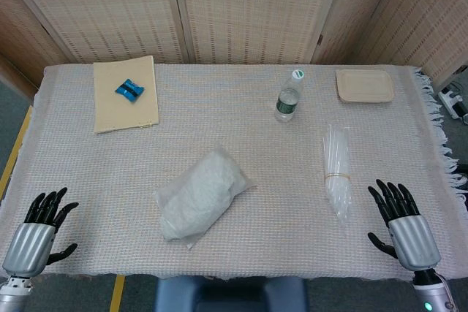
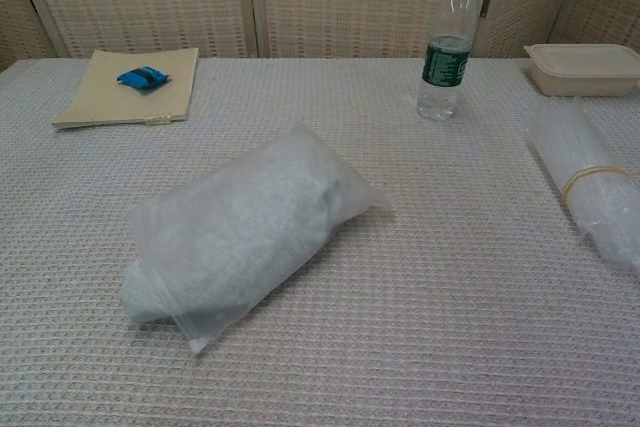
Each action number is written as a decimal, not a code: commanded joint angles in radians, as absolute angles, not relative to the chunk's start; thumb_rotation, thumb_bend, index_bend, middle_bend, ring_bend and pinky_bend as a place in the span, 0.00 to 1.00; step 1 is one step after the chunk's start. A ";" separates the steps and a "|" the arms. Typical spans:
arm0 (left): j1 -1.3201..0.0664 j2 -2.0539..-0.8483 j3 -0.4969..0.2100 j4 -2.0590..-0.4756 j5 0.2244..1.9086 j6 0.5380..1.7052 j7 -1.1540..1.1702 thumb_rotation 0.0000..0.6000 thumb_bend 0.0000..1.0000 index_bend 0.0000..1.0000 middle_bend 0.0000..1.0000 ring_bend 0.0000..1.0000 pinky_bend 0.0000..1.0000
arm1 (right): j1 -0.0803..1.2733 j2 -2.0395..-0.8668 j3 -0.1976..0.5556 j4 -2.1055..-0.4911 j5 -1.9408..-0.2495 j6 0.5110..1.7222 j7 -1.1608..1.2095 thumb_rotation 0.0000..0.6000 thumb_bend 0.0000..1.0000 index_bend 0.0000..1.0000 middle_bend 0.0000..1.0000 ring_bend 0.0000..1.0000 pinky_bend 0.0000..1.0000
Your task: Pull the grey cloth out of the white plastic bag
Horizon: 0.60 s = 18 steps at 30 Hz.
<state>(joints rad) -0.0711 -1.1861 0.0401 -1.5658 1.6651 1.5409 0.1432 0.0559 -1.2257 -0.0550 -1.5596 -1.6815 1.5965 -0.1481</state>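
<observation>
The white plastic bag lies in the middle of the table, bulging with the grey cloth that shows dimly through the plastic. The bag's flat end points toward the front edge. My left hand hovers at the front left corner, fingers spread, holding nothing. At the front right corner my right hand is likewise spread and empty. Both hands are well apart from the bag. Neither hand shows in the chest view.
A water bottle stands behind the bag to the right. A rubber-banded bundle of clear bags lies near my right hand. A beige lidded box sits far right; a tan folder with a blue packet far left.
</observation>
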 commanded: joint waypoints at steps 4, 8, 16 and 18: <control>-0.089 -1.210 0.071 -1.531 1.720 1.521 0.081 1.00 0.13 0.26 0.06 0.00 0.00 | 0.050 -1.224 -0.051 -1.562 -1.685 1.599 -0.152 1.00 0.12 0.00 0.00 0.00 0.00; -0.095 -1.271 0.100 -1.470 1.799 1.546 0.019 1.00 0.14 0.29 0.05 0.00 0.00 | 0.048 -1.231 -0.051 -1.556 -1.695 1.595 -0.174 1.00 0.12 0.00 0.00 0.00 0.00; -0.103 -1.526 0.121 -1.270 1.913 1.646 -0.156 1.00 0.24 0.49 0.08 0.00 0.00 | 0.064 -1.243 -0.044 -1.552 -1.680 1.541 -0.216 1.00 0.12 0.00 0.00 0.00 0.00; -0.112 -1.582 0.115 -1.231 1.927 1.656 -0.163 1.00 0.24 0.53 0.09 0.00 0.00 | 0.066 -1.243 -0.043 -1.555 -1.672 1.529 -0.219 1.00 0.12 0.00 0.00 0.00 0.00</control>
